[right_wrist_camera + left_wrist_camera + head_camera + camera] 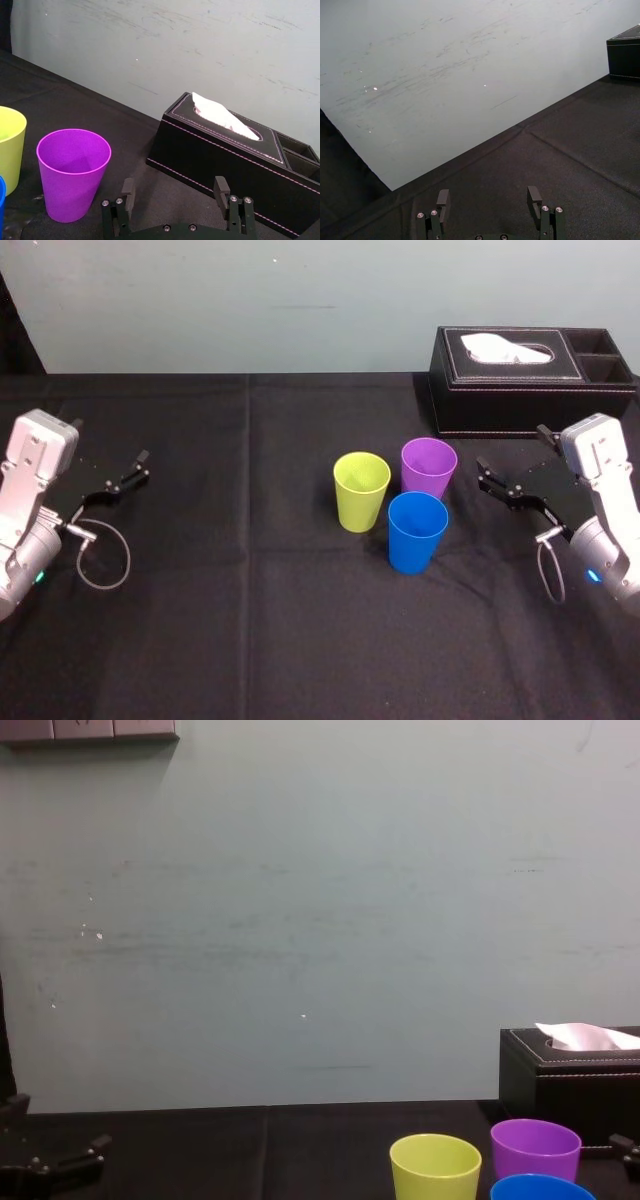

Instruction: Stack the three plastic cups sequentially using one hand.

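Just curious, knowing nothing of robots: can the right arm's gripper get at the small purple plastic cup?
Probably yes. The open right gripper has the purple plastic cup off to its left, with bare black tablecloth between them; the black tissue box stands behind them.

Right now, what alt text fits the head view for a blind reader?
Three upright, unstacked cups, yellow-green, purple and blue, stand close together on a black table. The left gripper and right gripper wait open at the sides; a tissue box sits behind.
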Robot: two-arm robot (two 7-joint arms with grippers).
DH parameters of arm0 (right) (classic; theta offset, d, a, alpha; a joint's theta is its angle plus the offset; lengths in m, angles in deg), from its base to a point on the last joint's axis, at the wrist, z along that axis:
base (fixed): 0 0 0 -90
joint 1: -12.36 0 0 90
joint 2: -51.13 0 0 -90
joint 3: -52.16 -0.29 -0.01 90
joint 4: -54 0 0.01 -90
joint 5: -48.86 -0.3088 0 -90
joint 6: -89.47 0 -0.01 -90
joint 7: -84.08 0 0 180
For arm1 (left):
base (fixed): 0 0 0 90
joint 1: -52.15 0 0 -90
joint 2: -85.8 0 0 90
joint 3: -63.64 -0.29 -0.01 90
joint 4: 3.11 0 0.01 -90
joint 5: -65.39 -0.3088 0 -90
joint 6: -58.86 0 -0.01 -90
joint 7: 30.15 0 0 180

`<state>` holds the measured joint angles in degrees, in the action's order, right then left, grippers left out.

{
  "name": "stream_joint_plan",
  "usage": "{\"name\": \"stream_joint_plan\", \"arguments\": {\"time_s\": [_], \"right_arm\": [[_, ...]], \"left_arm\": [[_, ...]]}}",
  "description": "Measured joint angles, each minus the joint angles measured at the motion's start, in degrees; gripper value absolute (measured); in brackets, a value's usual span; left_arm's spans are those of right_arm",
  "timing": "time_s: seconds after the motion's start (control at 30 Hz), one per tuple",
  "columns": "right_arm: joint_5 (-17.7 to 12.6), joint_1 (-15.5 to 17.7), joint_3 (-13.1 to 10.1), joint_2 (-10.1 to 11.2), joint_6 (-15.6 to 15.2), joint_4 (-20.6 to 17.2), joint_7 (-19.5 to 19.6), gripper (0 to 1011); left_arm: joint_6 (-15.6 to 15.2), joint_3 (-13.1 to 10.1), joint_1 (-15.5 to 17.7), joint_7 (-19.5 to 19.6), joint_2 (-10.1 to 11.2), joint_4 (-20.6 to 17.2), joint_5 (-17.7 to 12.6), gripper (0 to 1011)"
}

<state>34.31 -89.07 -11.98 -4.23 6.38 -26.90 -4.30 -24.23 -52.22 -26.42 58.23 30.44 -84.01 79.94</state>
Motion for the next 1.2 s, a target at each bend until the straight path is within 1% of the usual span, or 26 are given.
{"name": "stream_joint_plan", "arguments": {"time_s": [0.67,0.83,0.9,1.03,1.07,1.17,1.2], "right_arm": [[0.0,0.0,0.0,0.0,0.0,0.0,0.0,1000],[-0.5,-0.2,-0.7,-1.0,-0.3,0.5,-1.6,1000],[-0.8,0.0,-1.1,-1.1,-0.7,0.3,-2.0,1000],[-1.8,1.0,-2.2,-0.8,-2.8,-1.3,-2.8,1000],[-2.6,1.6,-2.8,-0.5,-3.9,-2.2,-3.1,1000],[-3.6,2.9,-4.0,0.2,-5.4,-4.0,-3.7,1000],[-4.5,3.9,-4.8,0.8,-6.2,-5.1,-4.1,1000]], "left_arm": [[0.0,0.0,0.0,0.0,0.0,0.0,0.0,1011],[0.0,0.0,0.0,0.0,0.0,0.0,0.0,1011],[0.0,0.0,0.0,0.0,0.0,0.0,0.0,1011],[0.0,0.0,0.0,0.0,0.0,0.0,0.0,1011],[0.0,0.0,0.0,0.0,0.0,0.0,0.0,1011],[0.0,0.0,0.0,0.0,0.0,0.0,0.0,1011],[0.0,0.0,0.0,0.0,0.0,0.0,0.0,1011]]}}
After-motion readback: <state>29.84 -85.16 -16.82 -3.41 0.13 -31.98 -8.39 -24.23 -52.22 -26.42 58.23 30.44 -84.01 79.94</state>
